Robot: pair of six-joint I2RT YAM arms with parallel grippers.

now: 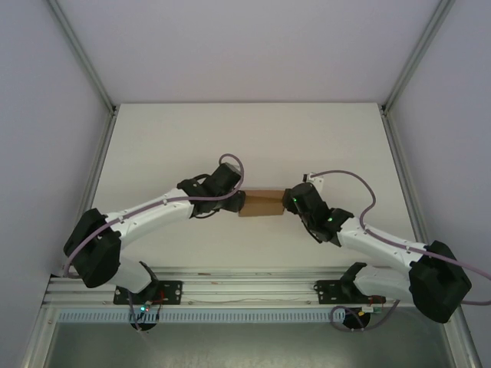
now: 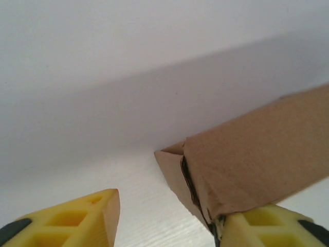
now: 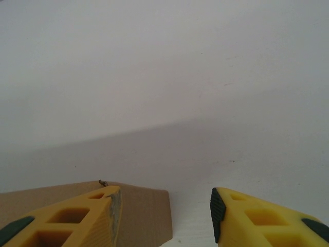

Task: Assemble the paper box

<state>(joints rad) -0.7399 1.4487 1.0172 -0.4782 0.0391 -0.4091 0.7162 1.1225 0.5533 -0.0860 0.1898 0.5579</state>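
**A:** Right, starting from the near edge: how do the two arms stand?

**B:** Both reach inward to mid-table. The left gripper, with wedge-shaped yellow plastic fingers, is about half open and holds nothing. The small, plain brown cardboard paper box rests its folded end against the finger on the right of that wrist view, a corner reaching into the gap.

**A:** And the right gripper?

**B:** Parted about as wide, also gripping nothing. The box's other end lies by its left-of-view finger, one corner reaching into the gap.

**A:** Which way does the box run?

**B:** Its long axis runs left to right with one end at each gripper, so neither arm is nearer. I'd judge each must shift sideways to straddle an end wall. The cardboard is matt and creased, with a seam gaping at the left end. Beyond it are the smooth white table and pale walls.
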